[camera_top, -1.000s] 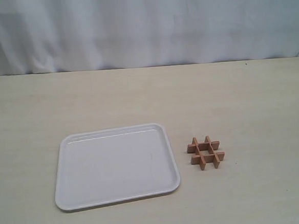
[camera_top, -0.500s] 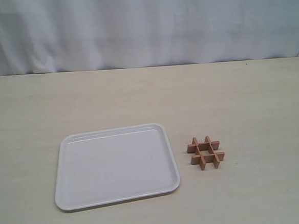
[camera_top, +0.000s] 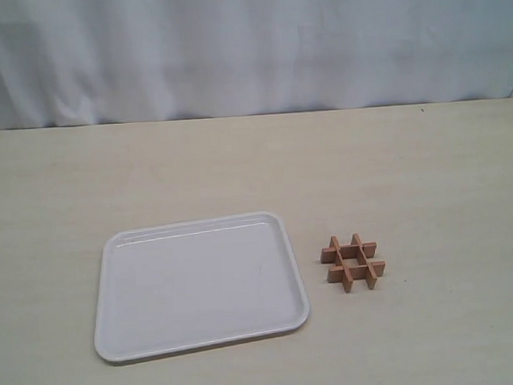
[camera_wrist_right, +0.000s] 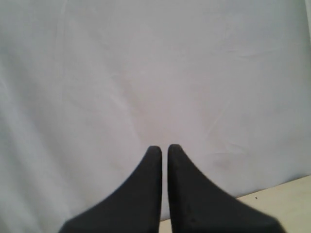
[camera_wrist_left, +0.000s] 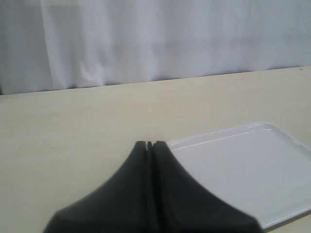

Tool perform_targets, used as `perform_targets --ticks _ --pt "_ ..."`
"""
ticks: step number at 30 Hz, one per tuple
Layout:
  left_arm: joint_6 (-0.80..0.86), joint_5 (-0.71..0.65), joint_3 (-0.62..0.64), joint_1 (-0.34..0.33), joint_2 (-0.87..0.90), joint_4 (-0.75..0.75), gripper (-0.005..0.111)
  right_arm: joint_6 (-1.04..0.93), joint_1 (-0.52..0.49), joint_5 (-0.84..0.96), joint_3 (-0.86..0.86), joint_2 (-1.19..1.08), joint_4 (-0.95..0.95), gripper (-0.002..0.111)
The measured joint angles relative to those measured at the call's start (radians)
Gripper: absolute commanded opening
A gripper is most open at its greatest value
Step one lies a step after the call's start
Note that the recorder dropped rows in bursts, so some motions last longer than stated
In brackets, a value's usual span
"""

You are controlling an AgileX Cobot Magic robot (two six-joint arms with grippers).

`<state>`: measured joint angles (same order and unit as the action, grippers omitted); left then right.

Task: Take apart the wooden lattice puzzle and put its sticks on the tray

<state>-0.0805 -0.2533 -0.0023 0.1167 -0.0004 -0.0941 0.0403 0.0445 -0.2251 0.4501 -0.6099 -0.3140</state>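
**A:** Start closest in. What are the grippers doing?

**B:** The left gripper [camera_wrist_left: 149, 144] is clenched, its dark fingers pressed flat together with nothing between them. It hangs over the tabletop [camera_top: 237, 167], with the white tray [camera_top: 205, 344] just beyond its tips. The right gripper [camera_wrist_right: 164, 148] has its fingers drawn nearly together, only a thin slit between them, and it grasps nothing. It faces the white curtain [camera_top: 246, 43], with only a sliver of tabletop in view.

**A:** And the tray's place on the table?

**B:** It lies flat close to the near edge, left of that edge's middle. Its long sides run roughly along the edge, turned slightly askew. Nothing lies in it.

**A:** The puzzle?

**B:** The wooden lattice puzzle [camera_top: 357, 272] sits on the tabletop just beside the tray's right rim, apart from it and right of the near edge's middle. All four sticks are interlocked in a hash shape, lying flat.

**A:** Farther back?

**B:** Pale tabletop runs to the far edge, where the curtain hangs across the full width.
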Motion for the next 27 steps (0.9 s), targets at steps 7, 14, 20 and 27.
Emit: perform_targets --ticks 7,14,20,27 --pt "0.000 0.000 0.000 0.000 0.000 0.000 0.000 0.000 0.000 -0.061 0.000 -0.133 0.000 0.004" --pt "0.000 0.000 0.000 0.000 0.000 0.000 0.000 0.000 0.000 -0.012 0.033 -0.293 0.000 0.004" --pt "0.000 0.000 0.000 0.000 0.000 0.000 0.000 -0.063 0.000 0.293 0.196 -0.440 0.001 0.004" --pt "0.000 0.000 0.000 0.000 0.000 0.000 0.000 -0.162 0.000 0.666 0.363 -0.628 0.004 0.004"
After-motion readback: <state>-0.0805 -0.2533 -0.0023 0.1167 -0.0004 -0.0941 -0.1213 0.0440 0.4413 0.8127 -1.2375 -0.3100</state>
